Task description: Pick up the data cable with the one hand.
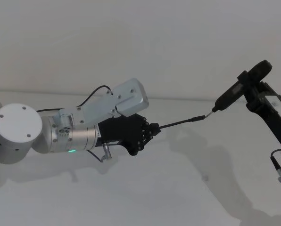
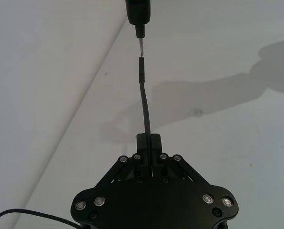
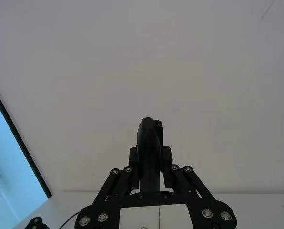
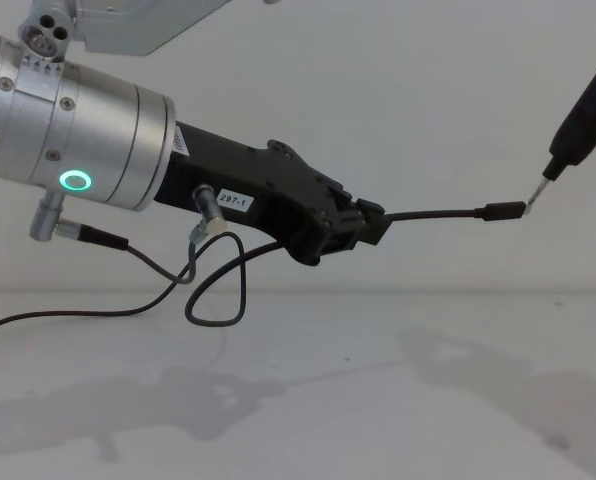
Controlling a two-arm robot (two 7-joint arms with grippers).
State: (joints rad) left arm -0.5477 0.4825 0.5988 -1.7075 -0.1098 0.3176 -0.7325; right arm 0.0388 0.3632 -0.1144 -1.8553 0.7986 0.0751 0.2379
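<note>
My left gripper [image 1: 155, 129] [image 4: 368, 225], the black blocky hand labelled "297-1", hovers above the table and is shut on the data cable [image 1: 178, 123] [image 4: 438, 212]. The cable juts straight out from its fingertips [image 2: 154, 141] toward the right. Its slim plug [image 4: 503, 211] [image 2: 141, 67] ends right at the thin metal tip of a slim black tool [image 1: 227, 96] [image 4: 583, 110] [image 2: 139, 12]. I cannot tell whether the two touch. My right gripper [image 3: 150, 157], raised at the far right, is shut on that tool [image 3: 149, 138].
A thin dark wire [image 4: 218, 290] with a silver elbow connector [image 4: 203, 225] loops under the left wrist and trails off to the left. Below lies a plain white table [image 1: 178, 188], with a white wall behind it.
</note>
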